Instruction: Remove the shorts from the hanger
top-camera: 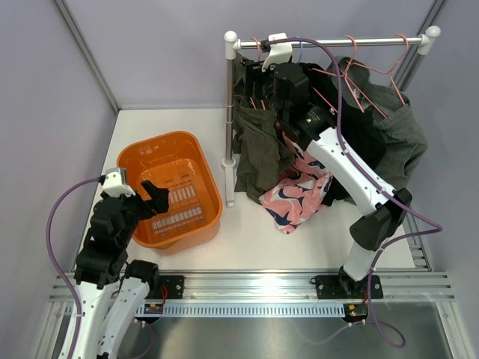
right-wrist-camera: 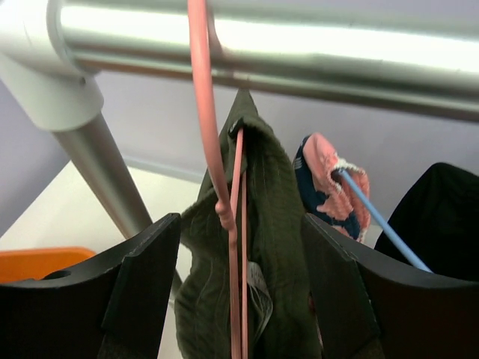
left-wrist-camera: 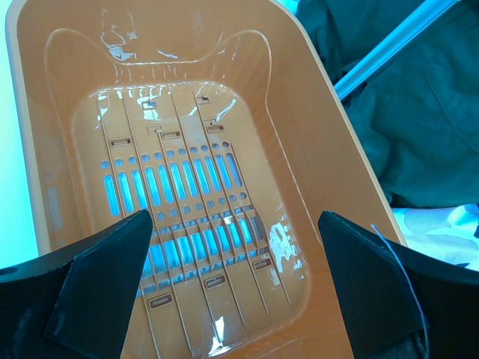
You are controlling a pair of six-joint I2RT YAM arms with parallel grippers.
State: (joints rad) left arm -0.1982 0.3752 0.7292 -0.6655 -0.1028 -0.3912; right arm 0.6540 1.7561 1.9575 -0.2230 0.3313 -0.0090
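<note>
Dark olive shorts (top-camera: 258,153) hang on a pink hanger (right-wrist-camera: 217,149) at the left end of the rail (top-camera: 337,43). Pink printed shorts (top-camera: 299,191) hang beside them on a blue hanger (right-wrist-camera: 382,221), with black shorts (top-camera: 367,134) and grey shorts (top-camera: 408,134) further right. My right gripper (right-wrist-camera: 239,284) is up under the rail, open, its fingers (right-wrist-camera: 142,284) standing either side of the olive shorts (right-wrist-camera: 277,224) and the hanger wire. A gap shows on the left side. My left gripper (left-wrist-camera: 232,284) hovers open over the orange basket (left-wrist-camera: 322,149), holding nothing.
The orange basket (top-camera: 196,149) sits on the table left of the rack's upright post (top-camera: 229,120). Several pink hangers (top-camera: 359,71) hang along the rail. Grey walls close in the back and both sides.
</note>
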